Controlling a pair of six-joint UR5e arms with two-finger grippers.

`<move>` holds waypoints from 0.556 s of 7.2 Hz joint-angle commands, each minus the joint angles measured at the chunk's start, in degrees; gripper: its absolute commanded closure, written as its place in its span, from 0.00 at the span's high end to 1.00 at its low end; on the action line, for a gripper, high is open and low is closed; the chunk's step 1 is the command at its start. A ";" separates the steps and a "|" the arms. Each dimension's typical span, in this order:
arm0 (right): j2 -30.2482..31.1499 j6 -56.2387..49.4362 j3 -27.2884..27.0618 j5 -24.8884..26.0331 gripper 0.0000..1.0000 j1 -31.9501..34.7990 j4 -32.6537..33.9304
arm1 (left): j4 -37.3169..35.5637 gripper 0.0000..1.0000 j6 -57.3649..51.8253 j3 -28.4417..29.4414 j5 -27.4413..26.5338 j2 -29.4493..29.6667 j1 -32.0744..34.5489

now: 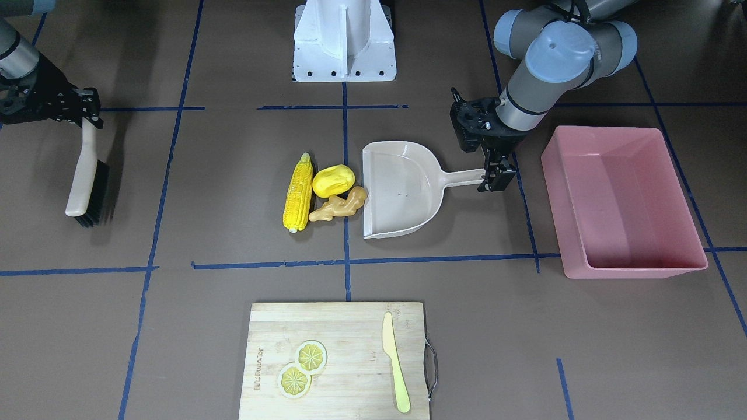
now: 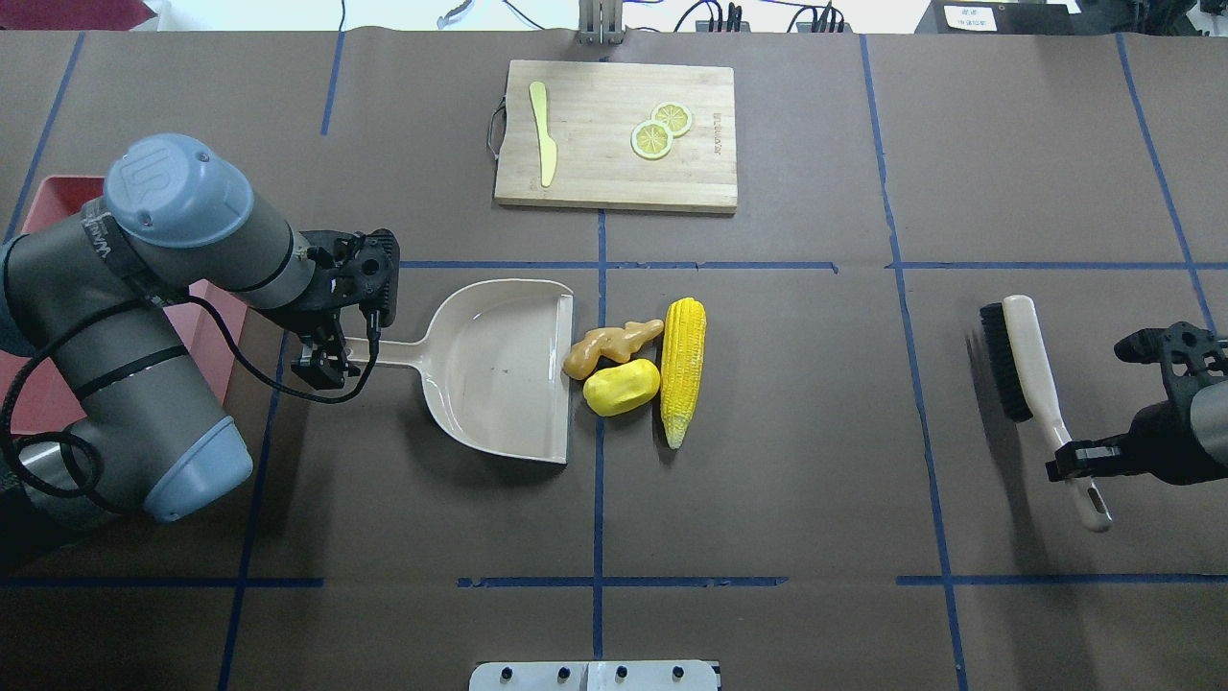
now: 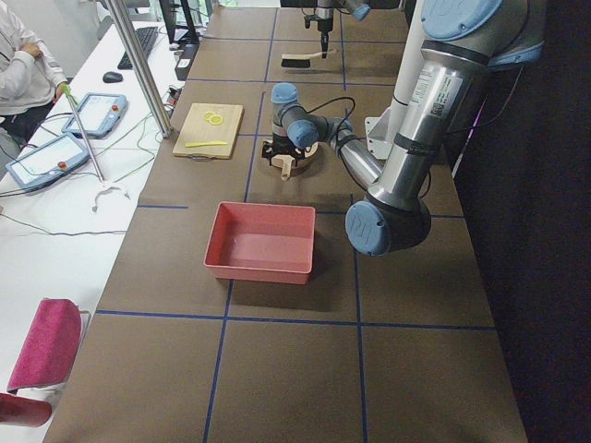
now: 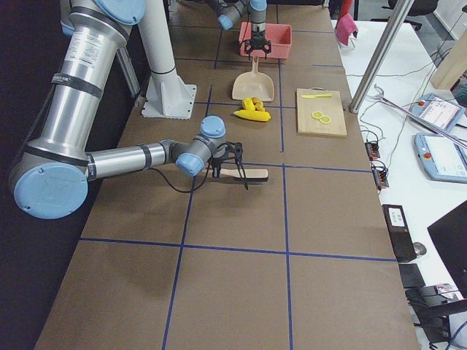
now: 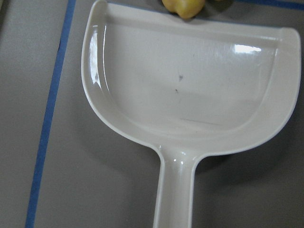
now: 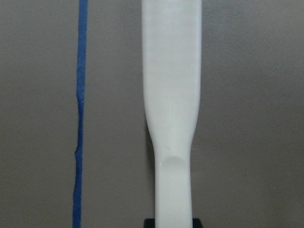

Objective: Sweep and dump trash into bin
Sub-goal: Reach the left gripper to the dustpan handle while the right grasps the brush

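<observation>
The trash lies together at the table's middle: a yellow corn cob (image 1: pixel 298 192), a yellow potato lump (image 1: pixel 333 180) and a tan ginger root (image 1: pixel 340 205). They sit just off the open lip of a beige dustpan (image 1: pixel 402 186), the ginger touching the lip. My left gripper (image 1: pixel 496 175) is open above the dustpan's handle. The pan's inside is bare in the left wrist view (image 5: pixel 190 85). The pink bin (image 1: pixel 642 268) stands beyond the handle. My right gripper (image 1: pixel 87 114) is shut on the handle of a black-bristled brush (image 1: pixel 87 186), far from the trash.
A wooden cutting board (image 1: pixel 350 326) with two lemon slices (image 1: pixel 303 364) and a pale yellow-green knife (image 1: pixel 395 361) lies on the table's far side. The robot's white base (image 1: pixel 344 41) is at the near side. Blue tape lines cross the brown tabletop.
</observation>
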State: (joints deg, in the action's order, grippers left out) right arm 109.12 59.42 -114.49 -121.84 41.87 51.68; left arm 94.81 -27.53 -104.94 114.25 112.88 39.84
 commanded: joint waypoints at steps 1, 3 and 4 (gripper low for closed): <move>-1.36 1.66 0.05 0.29 0.00 -0.65 0.09 | -0.77 1.00 -0.85 -0.09 -8.11 1.37 -2.73; -1.37 1.75 0.14 1.08 0.00 -0.73 0.09 | -0.85 1.00 -1.38 0.00 -9.93 0.77 -6.24; -1.45 1.75 0.23 1.17 0.00 -0.82 0.09 | -0.94 1.00 -1.21 0.08 -9.93 0.85 -7.13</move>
State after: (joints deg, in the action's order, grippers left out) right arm 107.76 61.11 -114.34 -120.88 41.13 51.77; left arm 93.96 -28.71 -104.92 104.82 113.85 34.27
